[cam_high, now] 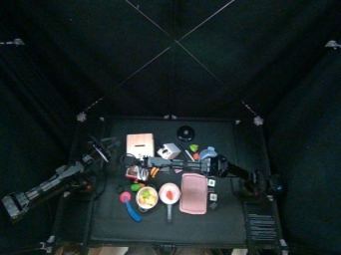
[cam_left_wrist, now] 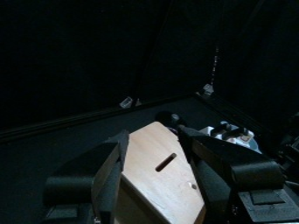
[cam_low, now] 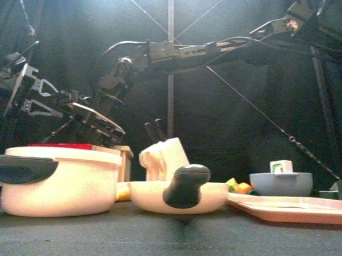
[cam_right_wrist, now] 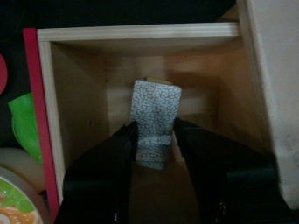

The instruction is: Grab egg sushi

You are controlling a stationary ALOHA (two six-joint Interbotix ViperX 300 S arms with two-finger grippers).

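Observation:
I cannot pick out the egg sushi with certainty. My right gripper (cam_right_wrist: 156,129) reaches across the table (cam_high: 170,161) and hangs inside an open wooden box (cam_right_wrist: 82,96). Its jaws stand slightly apart on either side of a speckled grey-white piece (cam_right_wrist: 156,101) that lies on the box floor. In the front view a cream-coloured piece (cam_low: 163,160) stands behind a cream pan (cam_low: 174,190). My left gripper (cam_left_wrist: 163,149) is open and empty above a wooden board (cam_left_wrist: 158,188), at the table's left (cam_high: 104,151).
A cream pot stands front left. A pink tray (cam_high: 194,192) and a plate of food (cam_high: 144,196) lie near the front. A grey bowl (cam_low: 278,183) is at the right. A green thing (cam_right_wrist: 24,122) lies beside the box.

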